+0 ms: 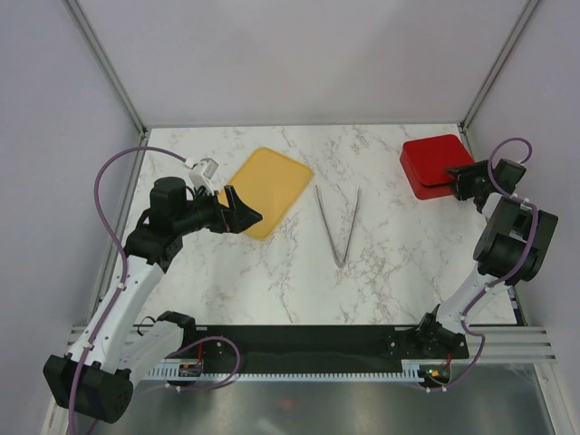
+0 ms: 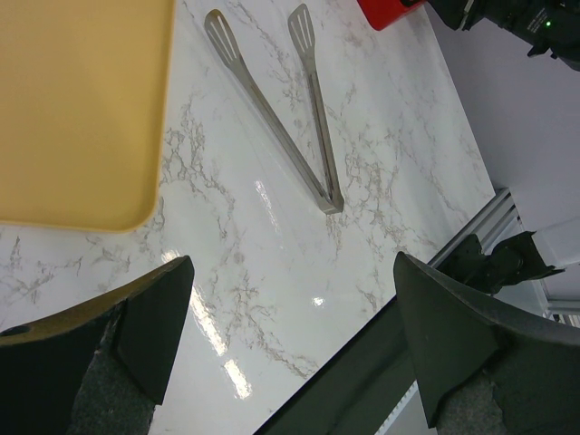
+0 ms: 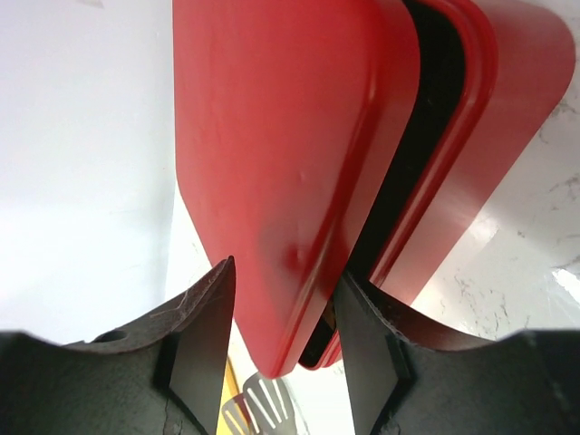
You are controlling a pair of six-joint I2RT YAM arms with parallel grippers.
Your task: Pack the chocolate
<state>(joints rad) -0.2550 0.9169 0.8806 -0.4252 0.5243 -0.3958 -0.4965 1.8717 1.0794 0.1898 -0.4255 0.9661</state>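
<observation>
No chocolate pieces show in any view. The red box [image 1: 433,163] stands at the back right of the table. My right gripper [image 1: 458,181] is at its near right edge. In the right wrist view the gripper [image 3: 287,269] is part open around the red lid [image 3: 281,136], one finger outside it and one in the dark gap between the lid and the red base [image 3: 507,118]. The lid is tilted up off the base. My left gripper [image 1: 243,217] is open and empty well above the table, by the near corner of the yellow-orange tray [image 1: 263,186]. In the left wrist view the gripper [image 2: 292,263] has bare marble between its fingers.
Metal tongs [image 1: 337,227] lie in the middle of the table with their tips pointing away, also in the left wrist view [image 2: 290,118]. The yellow-orange tray [image 2: 72,100] looks bare. Grey walls close in the left, right and back. A black rail runs along the near edge.
</observation>
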